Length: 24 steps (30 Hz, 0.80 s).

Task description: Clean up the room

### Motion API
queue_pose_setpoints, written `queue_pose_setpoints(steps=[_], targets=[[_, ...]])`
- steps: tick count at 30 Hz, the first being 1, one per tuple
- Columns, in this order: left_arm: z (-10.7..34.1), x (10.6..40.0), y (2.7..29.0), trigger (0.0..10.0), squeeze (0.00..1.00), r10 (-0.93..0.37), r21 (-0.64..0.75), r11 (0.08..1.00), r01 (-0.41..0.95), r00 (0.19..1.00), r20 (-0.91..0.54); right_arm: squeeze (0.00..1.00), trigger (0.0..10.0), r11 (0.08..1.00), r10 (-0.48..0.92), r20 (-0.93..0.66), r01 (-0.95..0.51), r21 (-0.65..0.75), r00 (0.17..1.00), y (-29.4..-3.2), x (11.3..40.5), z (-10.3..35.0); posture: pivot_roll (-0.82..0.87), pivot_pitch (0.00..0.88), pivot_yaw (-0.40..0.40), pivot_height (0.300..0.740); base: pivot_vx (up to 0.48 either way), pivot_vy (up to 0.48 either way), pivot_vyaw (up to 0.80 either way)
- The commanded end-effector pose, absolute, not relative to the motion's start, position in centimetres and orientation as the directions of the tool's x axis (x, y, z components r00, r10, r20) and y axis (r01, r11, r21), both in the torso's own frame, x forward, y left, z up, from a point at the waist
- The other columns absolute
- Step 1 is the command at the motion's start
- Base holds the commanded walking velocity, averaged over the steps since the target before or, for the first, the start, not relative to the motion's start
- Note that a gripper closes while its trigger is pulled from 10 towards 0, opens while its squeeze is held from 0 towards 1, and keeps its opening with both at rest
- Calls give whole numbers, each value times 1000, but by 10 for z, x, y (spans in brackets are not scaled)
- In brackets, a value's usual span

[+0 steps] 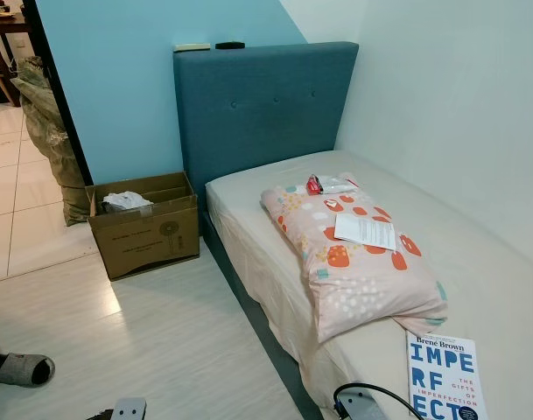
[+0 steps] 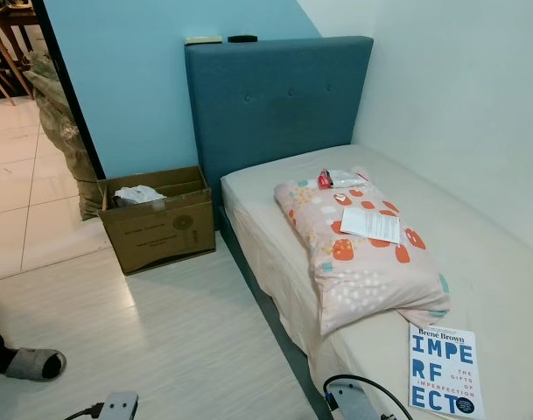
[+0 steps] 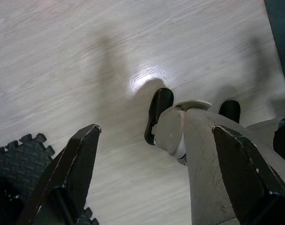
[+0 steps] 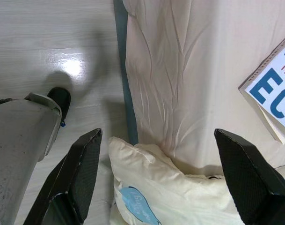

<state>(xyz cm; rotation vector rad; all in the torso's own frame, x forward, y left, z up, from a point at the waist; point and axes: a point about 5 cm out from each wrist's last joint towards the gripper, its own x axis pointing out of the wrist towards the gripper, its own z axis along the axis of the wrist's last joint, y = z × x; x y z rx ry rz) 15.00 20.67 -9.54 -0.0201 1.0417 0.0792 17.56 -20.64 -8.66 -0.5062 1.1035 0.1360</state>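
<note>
A bed (image 1: 480, 262) with a blue headboard (image 1: 262, 105) holds a pink patterned pillow (image 1: 354, 271). On the pillow lie a white sheet of paper (image 1: 365, 231) and a red and white packet (image 1: 329, 185). A white and blue book (image 1: 444, 378) rests near the bed's front edge. My right gripper (image 4: 158, 133) hangs open above the bed's side, with the book's corner (image 4: 273, 89) and a cream pillow (image 4: 165, 187) beneath it. My left gripper (image 3: 156, 131) hangs open over the wooden floor beside my own leg (image 3: 203, 154).
An open cardboard box (image 1: 145, 226) with crumpled paper stands on the floor left of the bed. A stuffed sack (image 1: 47, 131) leans by the doorway. A person's slippered foot (image 1: 23, 368) is at the near left. A black foam mat (image 3: 16, 164) lies underfoot.
</note>
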Motion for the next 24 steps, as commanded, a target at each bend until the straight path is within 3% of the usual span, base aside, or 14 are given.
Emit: queue_pose_setpoints(steps=[1,24], targets=[[-95,149,209,10000,0,62,25,996,-80,496,-866,0,10000,886,-148,-875,-332,-324,461,-208,178,-85,62,0,-79,726,0,0,0],[-94,152,209,10000,0,63,26,996,-80,504,-861,0,10000,887,-142,-870,-331,-324,472,-207,183,-83,60,0,-83,726,0,0,0]])
